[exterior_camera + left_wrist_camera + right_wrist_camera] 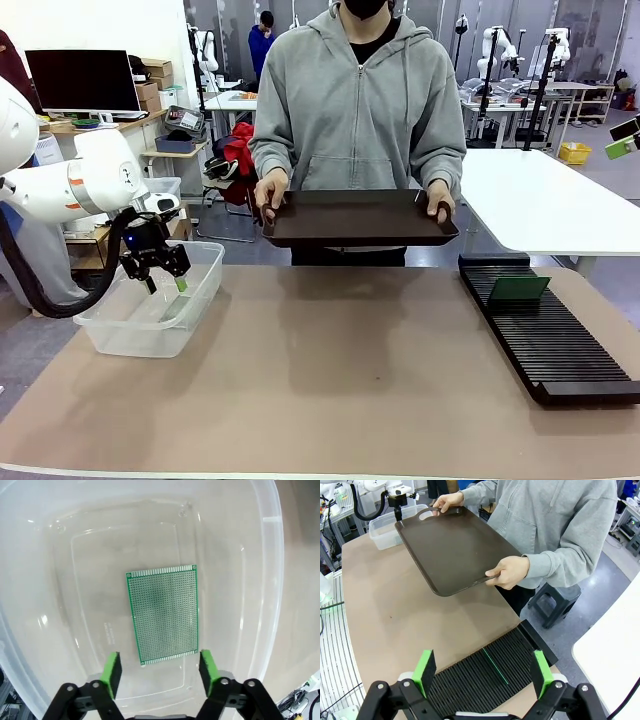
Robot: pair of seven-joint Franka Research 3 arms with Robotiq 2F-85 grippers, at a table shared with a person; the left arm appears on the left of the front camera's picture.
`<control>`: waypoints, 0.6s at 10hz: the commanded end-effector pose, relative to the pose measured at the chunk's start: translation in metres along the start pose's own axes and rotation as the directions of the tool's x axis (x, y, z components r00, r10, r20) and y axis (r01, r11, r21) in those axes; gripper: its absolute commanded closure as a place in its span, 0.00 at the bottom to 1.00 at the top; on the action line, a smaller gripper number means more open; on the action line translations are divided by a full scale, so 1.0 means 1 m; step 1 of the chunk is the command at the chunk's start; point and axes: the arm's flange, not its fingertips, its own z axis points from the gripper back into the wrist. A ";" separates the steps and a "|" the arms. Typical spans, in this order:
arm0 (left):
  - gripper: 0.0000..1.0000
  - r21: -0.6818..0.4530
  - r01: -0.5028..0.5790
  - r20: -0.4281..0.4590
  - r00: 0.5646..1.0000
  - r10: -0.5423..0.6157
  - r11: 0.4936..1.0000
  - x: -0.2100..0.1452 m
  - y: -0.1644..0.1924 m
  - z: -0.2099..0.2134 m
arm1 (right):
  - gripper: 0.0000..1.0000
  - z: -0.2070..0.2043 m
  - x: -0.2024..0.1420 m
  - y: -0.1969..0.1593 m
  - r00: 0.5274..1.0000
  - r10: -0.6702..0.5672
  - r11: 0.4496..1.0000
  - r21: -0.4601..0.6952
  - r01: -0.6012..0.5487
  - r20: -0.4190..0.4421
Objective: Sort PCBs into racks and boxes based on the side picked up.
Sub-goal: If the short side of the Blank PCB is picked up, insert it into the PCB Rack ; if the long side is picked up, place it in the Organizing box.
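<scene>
One green PCB (162,615) lies flat on the bottom of the clear plastic box (260,555), free of any grip. My left gripper (160,672) hangs open straight above it, its green pads (111,672) wider apart than the board. From the front, the left gripper (165,276) dips into the box (120,335) at the table's left end. A second PCB (517,289) stands on edge in a far slot of the long black rack (555,345) on the right. My right gripper (482,672) is open above the rack (470,680), where that PCB (495,666) shows as a thin green line.
A person across the table holds a dark brown handled tray (360,218) in both hands above the far edge; the tray (455,545) is tilted and bare. A white table (550,200) stands behind at the right. The brown tabletop (330,370) lies between box and rack.
</scene>
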 end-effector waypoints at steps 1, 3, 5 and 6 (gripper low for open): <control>0.00 0.028 -0.004 -0.017 1.000 0.005 1.000 -0.003 -0.003 0.004 | 0.00 -0.001 0.000 0.001 1.000 -0.004 1.000 -0.004 0.004 -0.007; 0.00 0.055 -0.003 -0.016 1.000 0.004 0.998 -0.004 -0.005 0.005 | 0.00 -0.001 0.000 0.001 1.000 -0.004 1.000 -0.004 0.004 -0.007; 0.00 0.026 0.003 0.017 1.000 -0.003 1.000 -0.004 -0.006 0.009 | 0.00 -0.001 0.000 0.001 1.000 -0.004 1.000 -0.004 0.004 -0.007; 0.00 0.003 0.005 0.023 1.000 -0.005 1.000 -0.006 -0.009 0.012 | 0.00 -0.001 0.000 0.001 1.000 -0.004 1.000 -0.004 0.004 -0.007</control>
